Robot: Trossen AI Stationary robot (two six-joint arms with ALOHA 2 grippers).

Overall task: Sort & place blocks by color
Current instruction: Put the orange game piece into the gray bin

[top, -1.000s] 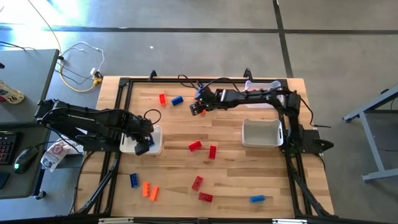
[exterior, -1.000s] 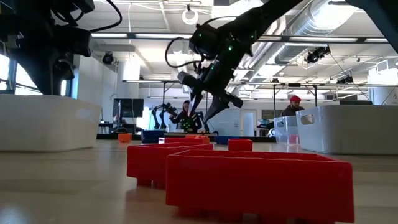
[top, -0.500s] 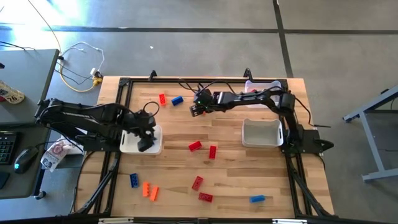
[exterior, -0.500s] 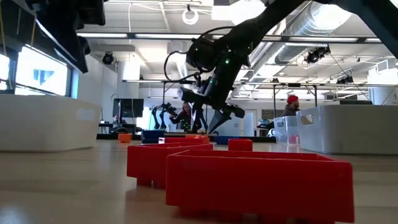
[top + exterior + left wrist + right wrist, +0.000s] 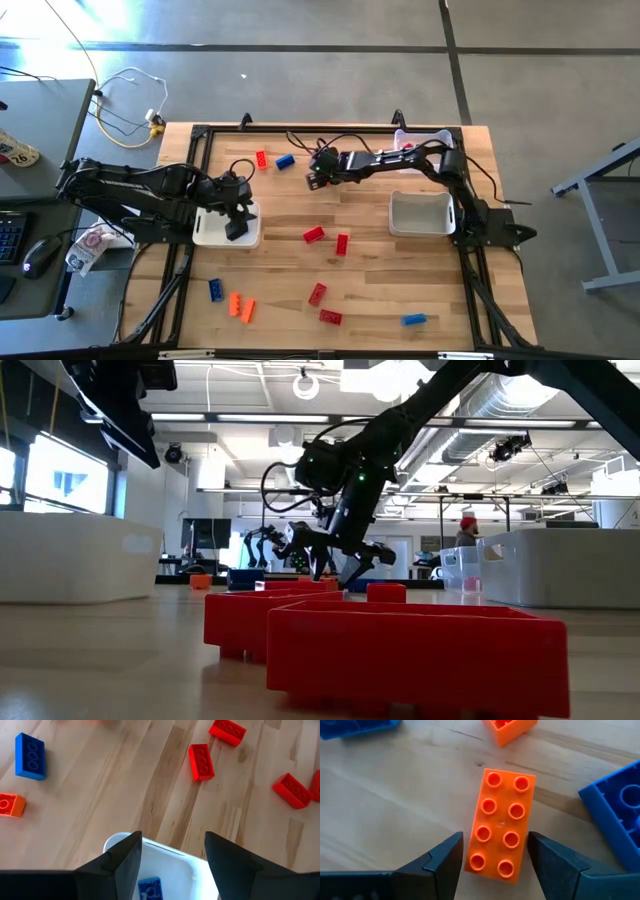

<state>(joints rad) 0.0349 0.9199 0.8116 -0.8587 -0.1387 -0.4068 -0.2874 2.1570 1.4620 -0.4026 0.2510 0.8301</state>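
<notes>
Small red, blue and orange blocks lie scattered on the wooden table (image 5: 370, 280). My right gripper (image 5: 316, 178) is open and low over the table's far middle. Its fingers stand on either side of an orange block (image 5: 501, 825) that lies flat, studs up. A second orange block (image 5: 510, 727) and a blue block (image 5: 615, 820) lie close by. My left gripper (image 5: 236, 220) is open and empty above the left white bin (image 5: 212, 232), which holds a blue block (image 5: 149, 887). My right gripper points down at the orange block, with one finger (image 5: 445, 865) along each long side at the block's near end (image 5: 492, 865). The block lies flat on the table. I cannot tell whether the fingers touch it.
A second white bin (image 5: 420, 213) and a clear bin (image 5: 420, 138) stand at the right. Red blocks (image 5: 314, 234) (image 5: 342, 243) lie mid-table. More red, orange (image 5: 240, 306) and blue (image 5: 414, 320) blocks lie near the front edge. A red (image 5: 261, 158) and a blue block (image 5: 285, 160) lie at the far side.
My right gripper has come down toward the table at the far middle and has turned, so its open fingers now stand around the orange block. My left gripper has gone a little toward the table's far right over the left white bin.
</notes>
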